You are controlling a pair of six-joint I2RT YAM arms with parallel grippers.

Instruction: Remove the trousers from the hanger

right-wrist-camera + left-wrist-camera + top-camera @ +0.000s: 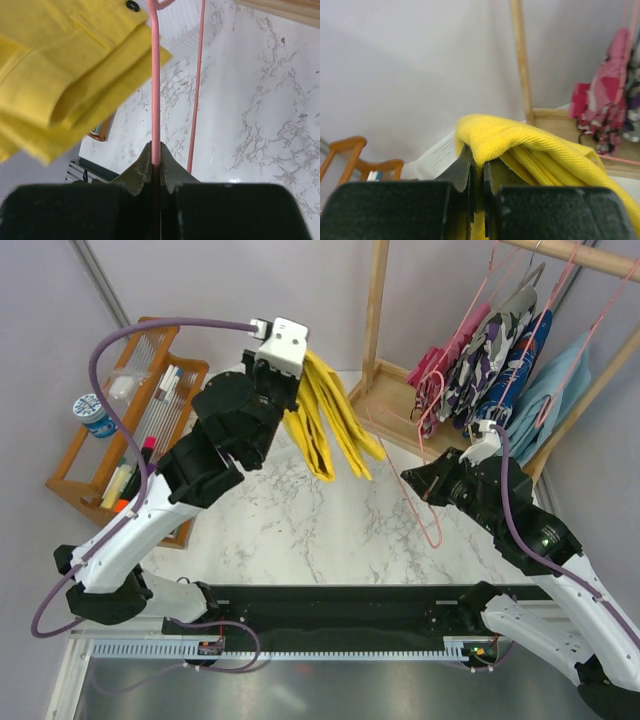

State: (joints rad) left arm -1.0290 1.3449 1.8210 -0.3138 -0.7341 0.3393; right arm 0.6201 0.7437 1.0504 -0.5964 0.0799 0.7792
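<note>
Left wrist: gripper (476, 161) on yellow trousers (530, 145)

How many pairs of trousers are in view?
2. Yellow trousers hang in the left gripper over the table; pink camouflage trousers hang on the rack at far right. Other rack garments may hide more.

I find the top external view set above and behind the rig, looking down on the marble table (330, 530) and wooden rack (378, 330) from a distance. My left wrist view faces about level toward the wall, very close to the yellow trousers (520, 145). My right wrist view looks down along the pink hanger (155, 90) at the table. All three views share the trousers.
</note>
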